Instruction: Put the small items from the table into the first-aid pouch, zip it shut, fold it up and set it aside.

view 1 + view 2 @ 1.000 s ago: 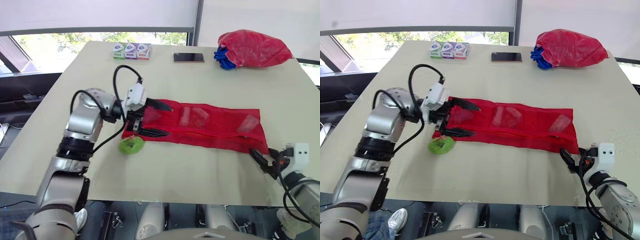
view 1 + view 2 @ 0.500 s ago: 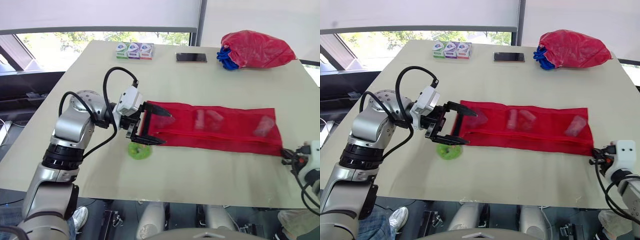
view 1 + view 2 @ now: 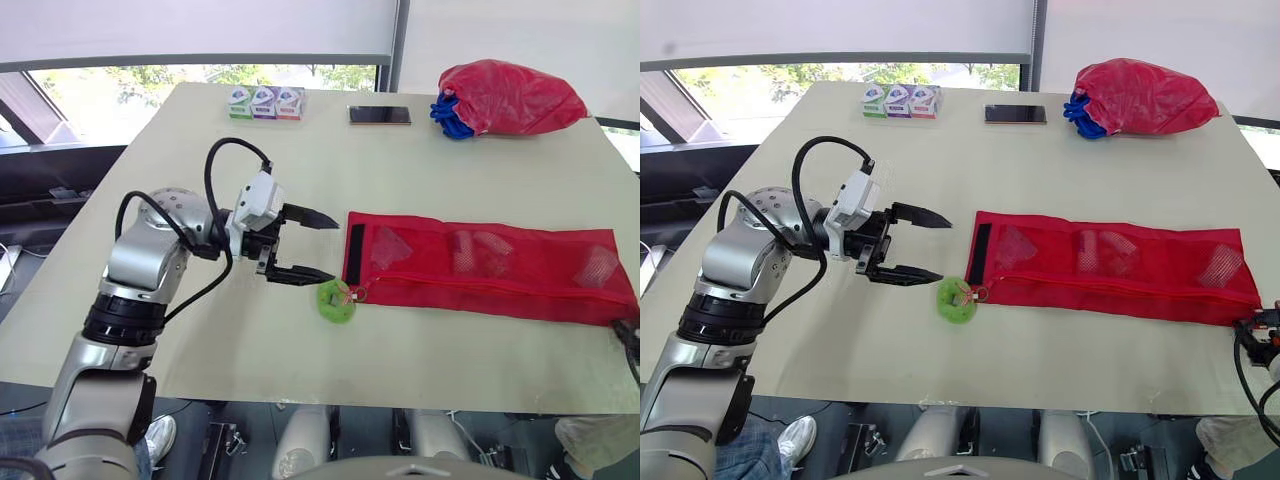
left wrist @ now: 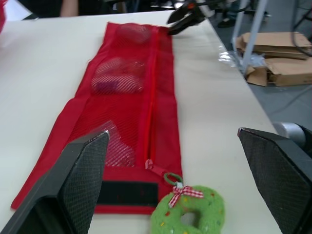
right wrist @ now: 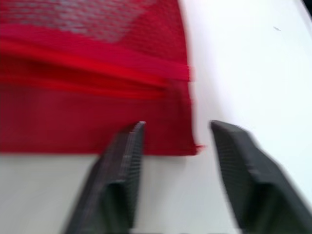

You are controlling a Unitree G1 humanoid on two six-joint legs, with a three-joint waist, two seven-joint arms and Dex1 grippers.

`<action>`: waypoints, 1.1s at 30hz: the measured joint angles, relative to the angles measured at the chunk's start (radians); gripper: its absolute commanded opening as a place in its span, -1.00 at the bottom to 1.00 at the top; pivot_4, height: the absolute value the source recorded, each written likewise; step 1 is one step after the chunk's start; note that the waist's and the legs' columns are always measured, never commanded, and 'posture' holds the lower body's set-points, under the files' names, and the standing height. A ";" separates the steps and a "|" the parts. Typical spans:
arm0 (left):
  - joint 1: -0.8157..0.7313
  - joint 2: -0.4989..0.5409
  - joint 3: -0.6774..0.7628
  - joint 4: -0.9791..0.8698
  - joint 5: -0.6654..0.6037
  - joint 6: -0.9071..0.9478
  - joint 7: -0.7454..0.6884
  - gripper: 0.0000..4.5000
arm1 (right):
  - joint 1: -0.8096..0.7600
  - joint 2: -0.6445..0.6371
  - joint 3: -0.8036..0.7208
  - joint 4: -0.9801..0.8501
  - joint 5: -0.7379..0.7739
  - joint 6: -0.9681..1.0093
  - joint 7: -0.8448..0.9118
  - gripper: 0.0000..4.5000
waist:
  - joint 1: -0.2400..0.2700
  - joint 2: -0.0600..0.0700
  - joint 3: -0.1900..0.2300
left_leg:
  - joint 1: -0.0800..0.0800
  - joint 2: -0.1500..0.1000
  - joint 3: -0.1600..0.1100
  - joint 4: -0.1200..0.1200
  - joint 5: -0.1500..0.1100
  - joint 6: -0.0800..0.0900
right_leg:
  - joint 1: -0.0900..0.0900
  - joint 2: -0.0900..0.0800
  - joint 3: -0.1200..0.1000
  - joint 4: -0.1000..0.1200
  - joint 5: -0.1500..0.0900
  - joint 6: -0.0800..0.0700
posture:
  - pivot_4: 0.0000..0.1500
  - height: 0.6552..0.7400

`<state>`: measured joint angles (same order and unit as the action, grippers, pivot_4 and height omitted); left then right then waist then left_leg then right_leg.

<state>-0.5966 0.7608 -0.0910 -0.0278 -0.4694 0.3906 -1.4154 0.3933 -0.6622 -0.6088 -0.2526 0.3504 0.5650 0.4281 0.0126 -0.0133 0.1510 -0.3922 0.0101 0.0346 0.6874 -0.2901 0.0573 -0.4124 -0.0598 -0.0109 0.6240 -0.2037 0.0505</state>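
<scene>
Currently the first-aid pouch (image 3: 490, 265) lies flat toward the table's (image 3: 400, 170) front right edge, with a green charm (image 3: 336, 300) at its left end. The left gripper (image 3: 332, 250), fingers spread and empty, sits near the charm. The right gripper (image 5: 178, 129), fingers released, faces the pouch's right corner.

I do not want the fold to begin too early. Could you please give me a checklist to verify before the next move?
Items inside pouch: ok, several show through the mesh.
Zip shut: ok, slider sits at the green charm end.
Left gripper open, empty: ok.
Right gripper open at the pouch's corner: ok.
Pouch folded: not ok, lies flat.
Three small boxes outside: cannot tell if they belong inside.
</scene>
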 measured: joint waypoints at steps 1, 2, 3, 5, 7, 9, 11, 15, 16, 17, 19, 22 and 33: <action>0.012 0.000 0.008 0.001 0.001 0.018 0.031 1.00 | 0.051 -0.001 -0.022 -0.058 0.021 0.001 0.045 0.98 | 0.001 0.000 0.000 | 0.000 0.000 0.000 0.000 0.000 0.000 | 0.000 0.000 0.000 0.000 0.000 0.000 | 1.00 1.00; 0.016 0.000 0.011 0.004 0.001 0.029 0.045 1.00 | 0.070 -0.003 -0.033 -0.081 0.033 0.003 0.064 0.98 | 0.002 0.000 0.000 | 0.000 0.000 0.000 0.000 0.000 0.000 | 0.000 0.000 0.000 0.000 0.000 0.000 | 1.00 1.00; 0.020 -0.005 0.017 0.010 -0.002 0.063 0.079 1.00 | 0.114 -0.004 -0.062 -0.128 0.063 0.007 0.110 0.98 | 0.003 0.000 0.000 | 0.000 0.000 0.000 0.000 0.000 0.000 | 0.000 0.000 0.000 0.000 0.000 0.001 | 1.00 1.00; 0.028 -0.018 0.036 0.032 -0.003 0.120 0.141 1.00 | 0.164 -0.010 -0.111 -0.211 0.132 0.016 0.188 0.98 | 0.002 0.000 0.000 | 0.000 0.001 0.000 0.000 0.000 0.000 | 0.000 0.001 0.000 0.000 -0.001 0.001 | 1.00 1.00; 0.038 -0.031 0.041 0.056 0.001 0.158 0.193 1.00 | 0.180 -0.012 -0.149 -0.285 0.213 0.035 0.243 0.98 | -0.002 -0.001 0.000 | 0.001 0.002 0.000 0.000 0.000 0.000 | 0.000 0.001 0.001 0.000 -0.001 0.001 | 1.00 1.00; 0.046 -0.057 0.040 0.082 0.008 0.188 0.234 1.00 | 0.175 -0.011 -0.170 -0.358 0.311 0.052 0.280 0.98 | -0.002 -0.002 0.000 | 0.001 0.002 0.000 0.000 0.000 0.000 | 0.000 0.002 0.001 0.000 -0.001 0.001 | 1.00 1.00; 0.044 -0.078 0.043 0.098 0.004 0.220 0.260 1.00 | 0.167 -0.011 -0.175 -0.395 0.364 0.056 0.296 0.98 | 0.001 -0.002 0.000 | 0.001 0.002 0.000 0.000 0.000 0.000 | 0.000 0.002 0.001 0.000 -0.001 0.001 | 1.00 1.00; 0.004 -0.163 0.077 0.211 -0.032 0.377 0.368 1.00 | 0.153 -0.015 -0.177 -0.529 0.495 0.055 0.330 0.98 | 0.005 -0.003 0.001 | -0.001 0.002 -0.002 0.001 0.000 0.000 | 0.000 0.003 0.000 0.000 0.000 0.001 | 1.00 1.00; -0.010 -0.173 0.085 0.234 -0.044 0.418 0.388 1.00 | 0.154 -0.022 -0.178 -0.543 0.518 0.055 0.333 0.98 | 0.004 -0.004 0.001 | -0.001 0.002 -0.002 0.001 0.000 0.000 | 0.000 0.002 0.000 0.000 0.000 0.001 | 1.00 1.00; -0.026 -0.179 0.091 0.257 -0.050 0.465 0.405 1.00 | 0.154 -0.029 -0.178 -0.553 0.532 0.056 0.335 0.98 | 0.004 -0.005 0.000 | -0.001 0.001 -0.002 0.001 0.000 0.000 | 0.000 0.002 0.000 0.000 0.000 0.001 | 1.00 1.00; -0.073 -0.192 0.109 0.318 -0.085 0.598 0.435 1.00 | 0.149 -0.045 -0.178 -0.580 0.559 0.055 0.338 0.98 | 0.002 -0.006 0.001 | -0.001 0.001 -0.002 0.001 0.000 0.000 | 0.000 0.002 0.000 0.000 0.000 0.001 | 1.00 1.00; -0.114 -0.214 0.122 0.360 -0.103 0.713 0.471 1.00 | 0.141 -0.054 -0.177 -0.610 0.578 0.049 0.328 0.98 | 0.002 -0.006 0.001 | -0.001 0.001 -0.003 0.001 0.000 0.000 | 0.000 0.003 0.000 0.000 0.000 0.001 | 1.00 1.00; -0.184 -0.388 0.149 0.421 -0.115 0.909 0.610 1.00 | 0.119 -0.086 -0.143 -0.680 0.597 0.042 0.282 0.98 | 0.006 -0.007 -0.001 | -0.001 0.000 -0.003 0.001 0.000 0.000 | 0.001 0.002 0.001 0.000 0.002 -0.002 | 1.00 1.00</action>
<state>-0.7807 0.3723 0.0580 0.3935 -0.5839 1.2995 -0.8049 0.5119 -0.7481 -0.7514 -0.9329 0.9474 0.6066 0.7103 0.0187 -0.0204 0.1503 -0.3932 0.0100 0.0317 0.6882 -0.2900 0.0569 -0.4118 -0.0578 -0.0101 0.6241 -0.2022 0.0484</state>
